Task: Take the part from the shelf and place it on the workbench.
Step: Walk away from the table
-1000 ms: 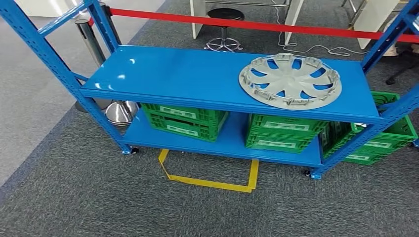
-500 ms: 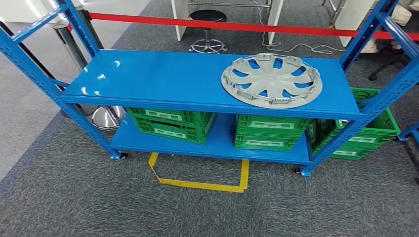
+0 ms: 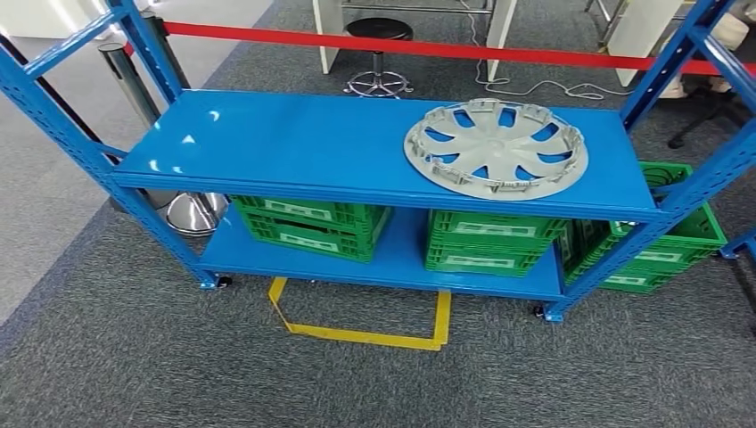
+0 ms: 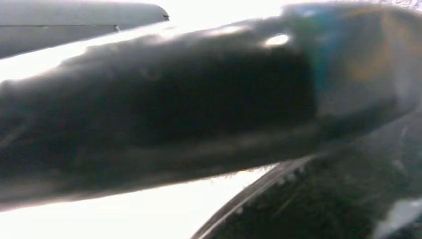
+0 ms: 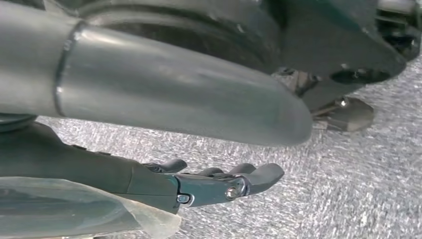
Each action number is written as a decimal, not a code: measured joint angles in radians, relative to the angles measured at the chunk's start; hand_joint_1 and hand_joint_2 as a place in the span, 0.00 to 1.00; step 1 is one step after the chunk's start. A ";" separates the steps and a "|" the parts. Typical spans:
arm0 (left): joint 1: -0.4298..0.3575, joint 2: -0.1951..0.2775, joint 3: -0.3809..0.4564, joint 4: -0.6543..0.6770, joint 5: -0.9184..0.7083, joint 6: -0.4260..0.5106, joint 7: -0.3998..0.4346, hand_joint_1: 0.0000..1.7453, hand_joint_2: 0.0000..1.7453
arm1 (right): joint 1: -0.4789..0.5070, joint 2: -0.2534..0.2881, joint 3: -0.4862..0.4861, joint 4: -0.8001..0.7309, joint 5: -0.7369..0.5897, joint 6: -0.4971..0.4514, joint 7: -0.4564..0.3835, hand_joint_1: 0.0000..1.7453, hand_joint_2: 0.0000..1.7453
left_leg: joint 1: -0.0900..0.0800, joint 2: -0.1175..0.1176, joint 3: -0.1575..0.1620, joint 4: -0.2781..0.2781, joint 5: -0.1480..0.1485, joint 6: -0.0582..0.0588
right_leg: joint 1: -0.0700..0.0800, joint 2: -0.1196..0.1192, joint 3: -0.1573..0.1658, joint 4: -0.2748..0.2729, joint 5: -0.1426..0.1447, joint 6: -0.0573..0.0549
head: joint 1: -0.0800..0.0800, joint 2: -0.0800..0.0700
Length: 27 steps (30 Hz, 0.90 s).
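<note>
The part, a silver-grey wheel cover [image 3: 496, 148], lies flat on the right half of the top board of the blue shelf [image 3: 294, 138]. Nothing touches it. In the right wrist view my right hand [image 5: 214, 181] hangs over grey carpet with its fingers stretched out and nothing in them. In the left wrist view a dark blurred shape [image 4: 164, 99] sits close to the lens, and I cannot make out how the left hand's fingers lie.
Green crates [image 3: 312, 223] [image 3: 492, 241] stand on the lower board, another [image 3: 664, 241] beside the right post. Blue uprights [image 3: 664, 67] flank the wheel cover. Yellow floor tape [image 3: 365, 332] marks a box before the shelf. A red barrier [image 3: 401, 43], stool [image 3: 378, 53] and chrome post base [image 3: 192, 212] stand behind.
The whole picture has shifted, so the camera has moved; the shelf now sits further left in view. The wheel cover lies in the same place on the board.
</note>
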 joint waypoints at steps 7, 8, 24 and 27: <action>-0.002 0.001 0.000 0.000 0.005 -0.004 0.000 0.00 0.00 | 0.003 0.000 0.000 0.000 0.002 -0.003 0.006 0.00 0.00 | 0.004 0.000 -0.077 0.182 -0.093 -0.028 | 0.004 0.004 0.023 -0.005 -0.016 -0.045 | -0.011 0.000; -0.001 0.001 0.000 0.000 0.005 -0.004 0.000 0.00 0.00 | 0.002 0.000 0.000 0.000 0.002 -0.003 0.007 0.00 0.00 | 0.004 0.000 -0.113 0.250 -0.115 -0.028 | 0.006 0.004 0.027 -0.005 -0.020 -0.049 | -0.011 0.000; 0.002 0.000 0.002 0.000 0.008 -0.015 0.000 0.00 0.00 | -0.002 0.004 0.006 0.000 0.005 -0.008 0.012 0.00 0.00 | -0.008 -0.008 0.001 -0.006 0.005 0.036 | 0.007 0.012 -0.082 0.245 -0.148 0.004 | 0.001 0.000; 0.004 0.000 0.002 0.000 0.008 -0.015 0.000 0.00 0.00 | 0.004 0.004 0.006 0.000 0.005 -0.008 0.012 0.00 0.00 | -0.003 -0.008 0.028 -0.006 -0.016 0.028 | 0.002 0.009 -0.087 0.174 -0.061 0.012 | 0.001 0.000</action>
